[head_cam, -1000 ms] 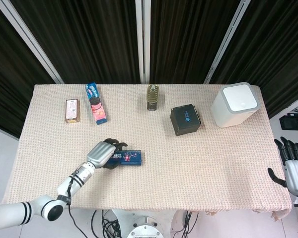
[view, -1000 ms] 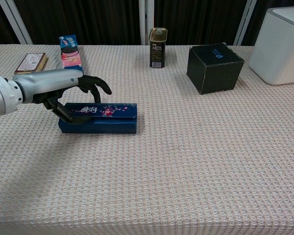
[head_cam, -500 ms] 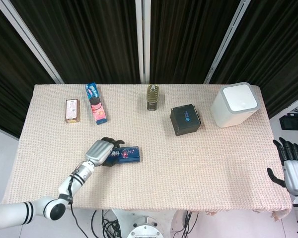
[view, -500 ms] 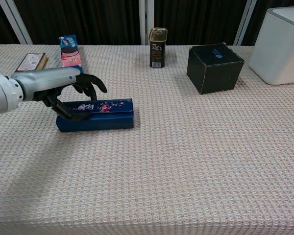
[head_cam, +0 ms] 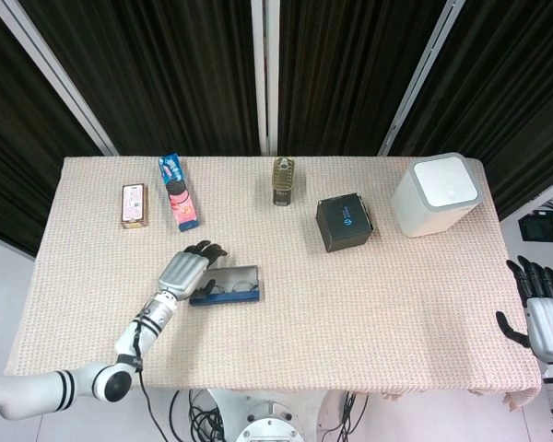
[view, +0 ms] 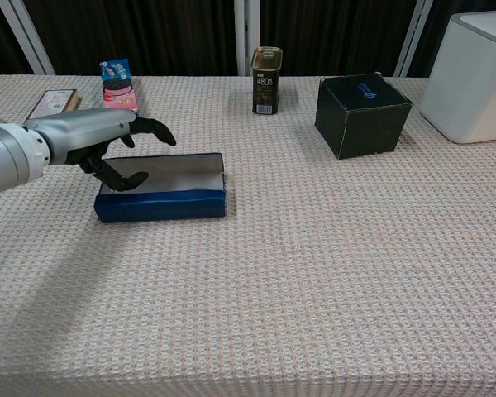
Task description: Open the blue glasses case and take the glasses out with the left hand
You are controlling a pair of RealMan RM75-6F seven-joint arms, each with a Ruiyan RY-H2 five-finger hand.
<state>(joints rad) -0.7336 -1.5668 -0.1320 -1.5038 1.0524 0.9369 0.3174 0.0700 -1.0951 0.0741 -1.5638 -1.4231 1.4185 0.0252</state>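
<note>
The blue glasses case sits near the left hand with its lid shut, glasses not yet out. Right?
Not quite: the blue glasses case is open, its grey lining exposed in the chest view and glasses inside in the head view. It sits near the left hand.

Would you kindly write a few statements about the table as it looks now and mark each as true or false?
1. The blue glasses case lies open. True.
2. The left hand holds the glasses in the air. False: the glasses lie inside the case, with the hand over its left end.
3. The can stands upright at the far edge. True.
4. The black box sits on top of the white container. False: it rests on the table beside it.
5. The right hand is over the case. False: it is off the table's right edge.
</note>
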